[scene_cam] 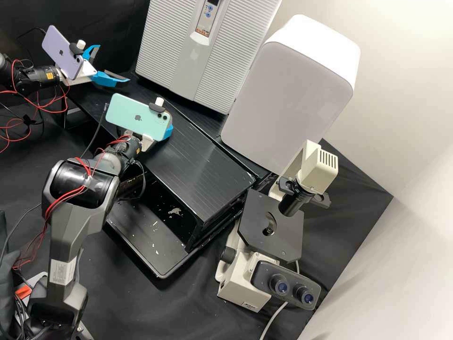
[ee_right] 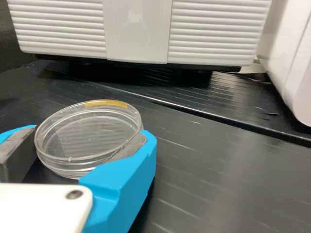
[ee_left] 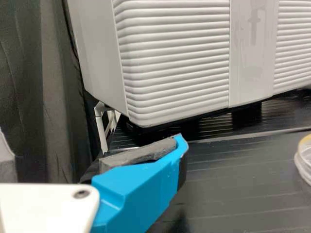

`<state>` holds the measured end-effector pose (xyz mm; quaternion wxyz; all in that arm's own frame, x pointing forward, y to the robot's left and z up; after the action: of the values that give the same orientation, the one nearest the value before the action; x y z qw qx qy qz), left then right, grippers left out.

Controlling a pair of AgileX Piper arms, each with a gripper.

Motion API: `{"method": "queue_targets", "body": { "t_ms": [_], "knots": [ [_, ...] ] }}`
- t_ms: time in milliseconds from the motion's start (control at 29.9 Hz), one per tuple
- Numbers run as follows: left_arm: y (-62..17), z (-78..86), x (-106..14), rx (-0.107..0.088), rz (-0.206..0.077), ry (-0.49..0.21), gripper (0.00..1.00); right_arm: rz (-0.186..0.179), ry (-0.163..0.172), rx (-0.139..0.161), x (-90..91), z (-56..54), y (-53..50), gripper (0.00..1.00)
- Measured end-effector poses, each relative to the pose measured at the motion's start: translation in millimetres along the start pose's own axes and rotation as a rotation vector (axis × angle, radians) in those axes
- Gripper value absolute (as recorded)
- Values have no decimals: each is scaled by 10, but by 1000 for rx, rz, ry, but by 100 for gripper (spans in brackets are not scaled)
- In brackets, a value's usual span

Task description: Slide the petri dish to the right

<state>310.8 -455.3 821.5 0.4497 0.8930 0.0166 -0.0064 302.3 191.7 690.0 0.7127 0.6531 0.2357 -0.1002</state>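
The clear petri dish [ee_right: 92, 124], with a yellow strip on its far rim, lies flat on the ribbed black platform [ee_right: 218, 165]. My right gripper [ee_right: 88, 138] is shut on it. One blue finger [ee_right: 126, 179] presses its pad to one side and the other pad [ee_right: 14, 153] meets the opposite side. In the high view this arm carries the teal phone [scene_cam: 137, 115], which hides the dish; a bit of blue finger [scene_cam: 168, 131] shows. My left gripper [scene_cam: 112, 63], under the purple phone, hangs open by the ribbed appliance's corner. Its finger [ee_left: 146, 179] holds nothing, and the dish's rim [ee_left: 303, 162] shows off to its side.
A ribbed white appliance [scene_cam: 203, 47] stands at the platform's back and a smooth white box [scene_cam: 292, 89] to its right. A microscope [scene_cam: 273, 236] sits front right on the black cloth. A speckled black tray [scene_cam: 151, 236] lies below the platform's front edge.
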Motion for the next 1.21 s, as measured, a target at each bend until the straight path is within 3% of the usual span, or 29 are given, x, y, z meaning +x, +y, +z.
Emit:
{"method": "queue_targets", "body": {
  "t_ms": [167, 402, 636, 871, 1205],
  "knots": [
    [0, 0, 0, 0, 0, 0, 100, 19, -3, -42, -83, 65, -19, 0],
    [0, 0, 0, 0, 0, 0, 100, 33, -18, -64, -243, 230, -39, 0],
    [0, 0, 0, 0, 0, 0, 100, 45, -32, -10, -397, 438, -21, 0],
    [0, 0, 0, 0, 0, 0, 100, 50, -18, -1, -479, 562, -2, 0],
    [0, 0, 0, 0, 0, 0, 100, 70, 0, -19, -513, 746, 19, 0]
  ]
}}
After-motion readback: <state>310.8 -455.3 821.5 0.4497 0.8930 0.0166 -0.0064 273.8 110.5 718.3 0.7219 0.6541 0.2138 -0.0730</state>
